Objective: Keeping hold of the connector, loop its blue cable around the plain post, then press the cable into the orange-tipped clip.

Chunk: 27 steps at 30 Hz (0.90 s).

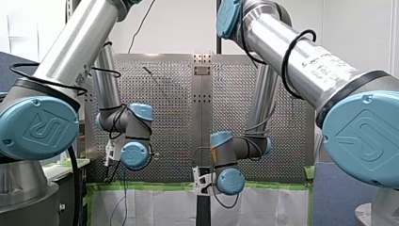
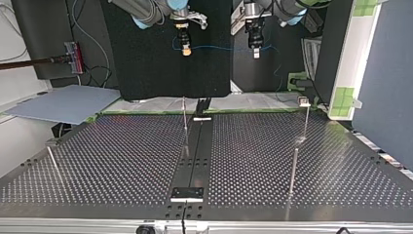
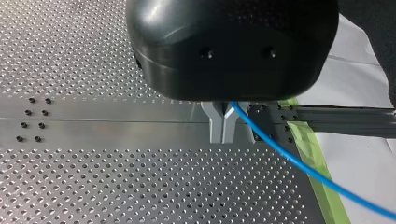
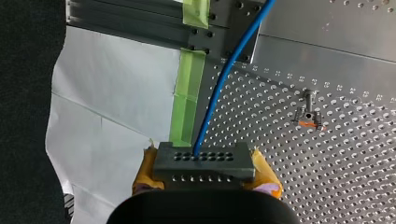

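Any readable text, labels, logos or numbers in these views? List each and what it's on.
Dark writing on my right arm's silver tube: too blurred to read.
Embossed emblem on the blue joint caps: a logo shape, no legible letters.
Connector, blue cable: no print visible.
Nothing else readable.
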Tool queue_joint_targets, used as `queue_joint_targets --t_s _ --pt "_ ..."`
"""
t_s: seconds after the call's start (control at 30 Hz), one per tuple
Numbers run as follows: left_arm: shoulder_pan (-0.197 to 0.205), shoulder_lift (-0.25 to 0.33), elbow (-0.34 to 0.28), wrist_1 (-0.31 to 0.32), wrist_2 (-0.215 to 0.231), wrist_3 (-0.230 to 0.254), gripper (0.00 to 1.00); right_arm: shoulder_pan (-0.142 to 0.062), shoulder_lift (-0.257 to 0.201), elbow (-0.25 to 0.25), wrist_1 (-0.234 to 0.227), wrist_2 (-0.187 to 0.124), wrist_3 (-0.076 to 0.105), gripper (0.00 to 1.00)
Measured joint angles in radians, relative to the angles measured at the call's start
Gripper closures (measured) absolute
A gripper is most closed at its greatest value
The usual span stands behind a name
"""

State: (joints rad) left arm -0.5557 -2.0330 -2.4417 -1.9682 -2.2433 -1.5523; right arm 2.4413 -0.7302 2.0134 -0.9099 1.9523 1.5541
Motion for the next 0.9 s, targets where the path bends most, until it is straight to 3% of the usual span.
queue_joint_targets --t_s 0.2,0.37,0.47,0.57,0.77,0.9 --pt "-0.016 0.006 0.016 -0.017 0.016 -0.009 1.00 -0.005 -0.003 0.002 -0.005 0.006 0.005 1.00" --pt "-0.056 0.043 0.056 -0.056 0.050 -0.044 1.00 -0.013 -0.044 -0.028 0.001 0.018 0.046 1.00" --pt "-0.081 0.069 0.083 -0.083 0.052 -0.057 1.00 -0.016 -0.075 -0.050 0.021 -0.001 0.078 1.00" --pt "-0.093 0.097 0.111 -0.111 0.041 -0.062 1.00 -0.020 -0.103 -0.065 0.040 -0.025 0.097 1.00" --pt "-0.093 0.152 0.166 -0.166 0.025 -0.070 1.00 -0.027 -0.156 -0.110 0.089 -0.072 0.106 1.00" --pt "-0.079 0.190 0.204 -0.205 -0.008 -0.079 1.00 -0.035 -0.196 -0.150 0.129 -0.086 0.108 1.00"
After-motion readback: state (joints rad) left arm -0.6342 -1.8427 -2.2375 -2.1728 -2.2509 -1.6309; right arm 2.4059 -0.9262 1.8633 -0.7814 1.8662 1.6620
